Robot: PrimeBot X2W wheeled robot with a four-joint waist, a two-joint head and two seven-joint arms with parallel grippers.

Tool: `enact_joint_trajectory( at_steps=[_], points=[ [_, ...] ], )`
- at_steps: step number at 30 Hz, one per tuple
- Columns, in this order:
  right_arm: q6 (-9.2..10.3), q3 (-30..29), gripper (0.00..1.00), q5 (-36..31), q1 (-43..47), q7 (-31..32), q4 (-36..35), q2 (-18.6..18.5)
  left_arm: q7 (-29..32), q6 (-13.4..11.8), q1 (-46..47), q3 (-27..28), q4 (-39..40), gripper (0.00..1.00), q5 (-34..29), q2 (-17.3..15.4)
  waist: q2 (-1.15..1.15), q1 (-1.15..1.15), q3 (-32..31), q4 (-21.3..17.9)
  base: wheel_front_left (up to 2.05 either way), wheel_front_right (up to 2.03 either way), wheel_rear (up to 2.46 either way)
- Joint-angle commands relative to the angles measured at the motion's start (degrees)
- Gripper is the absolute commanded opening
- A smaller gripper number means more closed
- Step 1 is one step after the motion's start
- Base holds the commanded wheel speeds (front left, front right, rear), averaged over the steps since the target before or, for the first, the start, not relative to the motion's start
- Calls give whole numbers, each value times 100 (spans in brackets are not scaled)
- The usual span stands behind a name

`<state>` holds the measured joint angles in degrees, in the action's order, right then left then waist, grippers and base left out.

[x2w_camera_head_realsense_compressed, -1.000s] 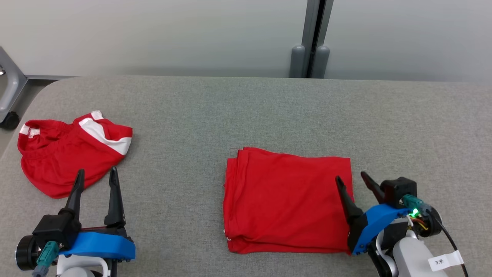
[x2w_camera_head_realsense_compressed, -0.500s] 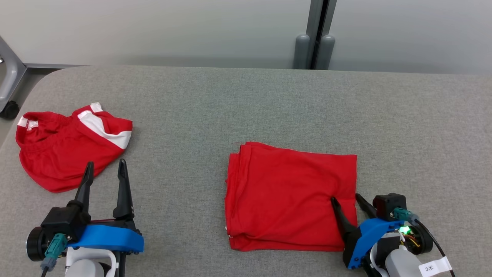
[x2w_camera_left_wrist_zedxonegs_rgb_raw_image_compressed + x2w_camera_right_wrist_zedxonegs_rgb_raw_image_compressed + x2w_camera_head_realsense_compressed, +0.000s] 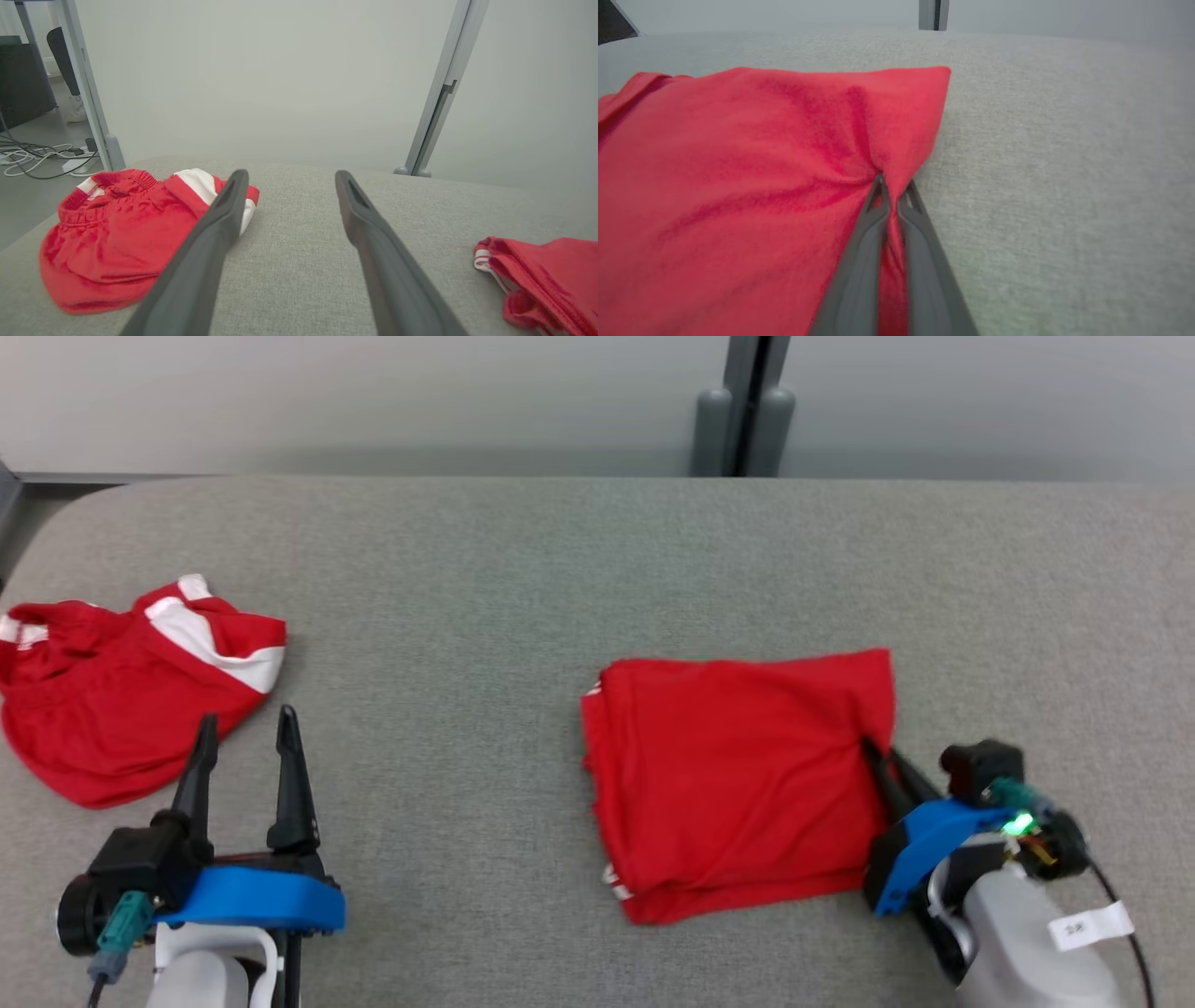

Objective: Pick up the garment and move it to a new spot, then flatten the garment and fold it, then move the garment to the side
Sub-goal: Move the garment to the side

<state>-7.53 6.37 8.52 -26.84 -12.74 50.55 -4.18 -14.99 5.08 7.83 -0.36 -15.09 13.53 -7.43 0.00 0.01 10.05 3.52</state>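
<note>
Right gripper [image 3: 876, 748]: 2 fingers pressed together, pinching the folded red garment [image 3: 738, 775] at its 3 o'clock edge.
Left gripper [image 3: 245, 721]: fingers spread, holding nothing.
Place: folded red garment lies on the grey table [image 3: 513, 588], toward 4 o'clock.
Shorts [image 3: 112, 709]: red-and-white, crumpled, at 9 o'clock.

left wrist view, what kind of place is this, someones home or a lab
Most likely a lab or office test space, not a home: pale partition panels on a metal post, loose cables across a bare floor, and a grey fabric-covered work table.
</note>
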Motion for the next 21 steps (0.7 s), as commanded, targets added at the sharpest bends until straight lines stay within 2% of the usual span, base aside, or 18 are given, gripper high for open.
enact_joint_trajectory(
  at_steps=[1,9,15,21],
  points=[
    [7,-83,0,-96,-145,-52,-24,-145,-26,31,154,51,55,100,-22,-6,0,-1,63,-51,0,0,0],
    [7,-415,0,-450,-602,-4,-330,-739,-25,111,405,125,327,100,-85,46,0,-1,603,-507,0,0,0],
    [6,-930,0,-466,-600,9,-785,-1218,-24,154,615,264,607,100,-150,-7,0,-1,1038,-883,0,0,0],
    [5,-1259,0,-540,-490,104,-1271,-1215,-24,196,731,290,751,100,-199,-52,0,-1,1248,-1038,0,0,0]
  ],
)
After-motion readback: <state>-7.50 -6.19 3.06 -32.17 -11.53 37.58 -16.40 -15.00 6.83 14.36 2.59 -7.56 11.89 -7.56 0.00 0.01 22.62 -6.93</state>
